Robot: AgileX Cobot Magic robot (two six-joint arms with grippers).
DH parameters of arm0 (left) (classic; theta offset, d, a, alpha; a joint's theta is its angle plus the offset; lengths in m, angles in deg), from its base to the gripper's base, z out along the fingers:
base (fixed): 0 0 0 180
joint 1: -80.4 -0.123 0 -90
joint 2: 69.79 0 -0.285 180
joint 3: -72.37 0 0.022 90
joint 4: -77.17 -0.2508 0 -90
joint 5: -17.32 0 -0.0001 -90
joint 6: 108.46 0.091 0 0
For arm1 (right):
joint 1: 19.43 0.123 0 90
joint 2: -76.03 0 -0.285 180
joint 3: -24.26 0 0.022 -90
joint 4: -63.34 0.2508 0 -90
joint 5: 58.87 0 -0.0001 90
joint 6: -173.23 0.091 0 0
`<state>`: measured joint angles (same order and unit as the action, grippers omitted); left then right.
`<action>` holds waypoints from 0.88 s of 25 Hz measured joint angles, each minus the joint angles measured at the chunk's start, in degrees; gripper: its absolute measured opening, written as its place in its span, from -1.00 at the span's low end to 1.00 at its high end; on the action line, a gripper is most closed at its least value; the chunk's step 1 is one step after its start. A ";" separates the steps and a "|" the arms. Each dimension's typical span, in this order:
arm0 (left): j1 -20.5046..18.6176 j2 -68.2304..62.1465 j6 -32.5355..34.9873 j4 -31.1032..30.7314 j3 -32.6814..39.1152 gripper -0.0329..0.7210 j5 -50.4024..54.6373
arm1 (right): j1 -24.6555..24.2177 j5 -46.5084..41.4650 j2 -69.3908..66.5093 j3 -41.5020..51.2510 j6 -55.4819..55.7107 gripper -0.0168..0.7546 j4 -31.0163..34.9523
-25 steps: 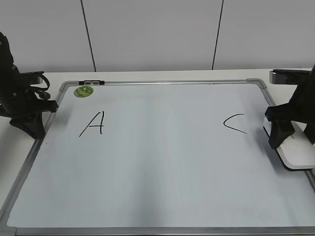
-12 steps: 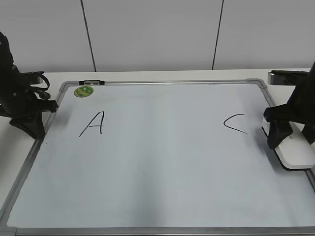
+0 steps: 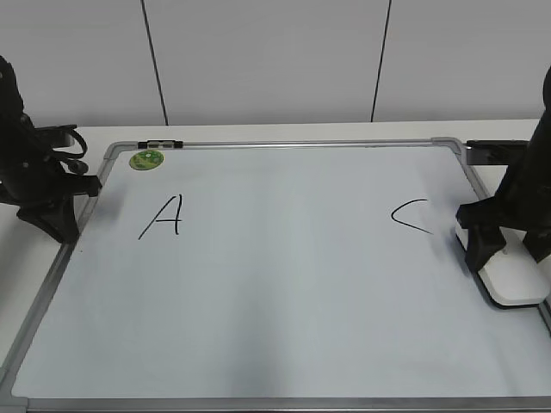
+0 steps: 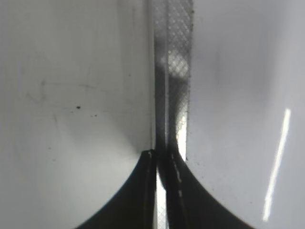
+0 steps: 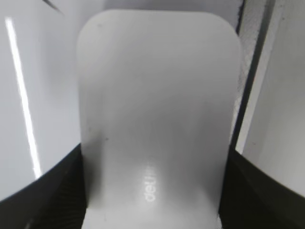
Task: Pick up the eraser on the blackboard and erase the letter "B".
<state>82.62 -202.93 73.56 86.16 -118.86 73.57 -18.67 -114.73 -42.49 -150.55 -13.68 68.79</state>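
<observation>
The blackboard (image 3: 284, 292) is a white board with a grey frame, bearing a black "A" (image 3: 164, 215) and "C" (image 3: 411, 217). No letter "B" shows between them. The white eraser (image 3: 516, 280) lies flat at the board's right edge. My right gripper (image 3: 508, 258) straddles it with a finger on each long side. In the right wrist view the eraser (image 5: 157, 109) fills the gap between my right gripper's (image 5: 155, 157) fingers, which touch its sides. My left gripper (image 3: 53, 228) is shut and empty over the board's left frame, as the left wrist view (image 4: 162, 157) shows.
A round green magnet (image 3: 146, 159) sits at the board's top left corner, with a small dark clip (image 3: 160, 144) on the top frame. The grey frame (image 4: 174, 71) runs under the left gripper. A white wall stands behind the table.
My right gripper has moved a little left and toward the front along the board's right edge, the eraser shifting with it. The left arm has not moved.
</observation>
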 joint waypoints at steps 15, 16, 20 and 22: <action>0.00 0.00 0.00 0.00 0.00 -0.86 0.00 | 0.00 4.59 -0.35 0.00 1.44 0.40 -0.98; 0.00 0.00 0.00 0.00 0.00 -0.86 0.00 | 0.00 4.70 -0.35 0.00 1.54 0.42 -0.98; 0.00 0.00 0.00 0.00 0.00 -0.86 0.00 | 0.00 4.80 -0.35 0.00 2.43 0.50 -0.98; 0.00 0.00 0.00 0.00 0.00 -0.86 0.00 | 0.00 4.89 -0.35 0.00 2.69 0.58 -1.10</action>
<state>82.62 -202.93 73.56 86.16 -118.86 73.57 -18.67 -109.84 -42.84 -150.55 -10.99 67.70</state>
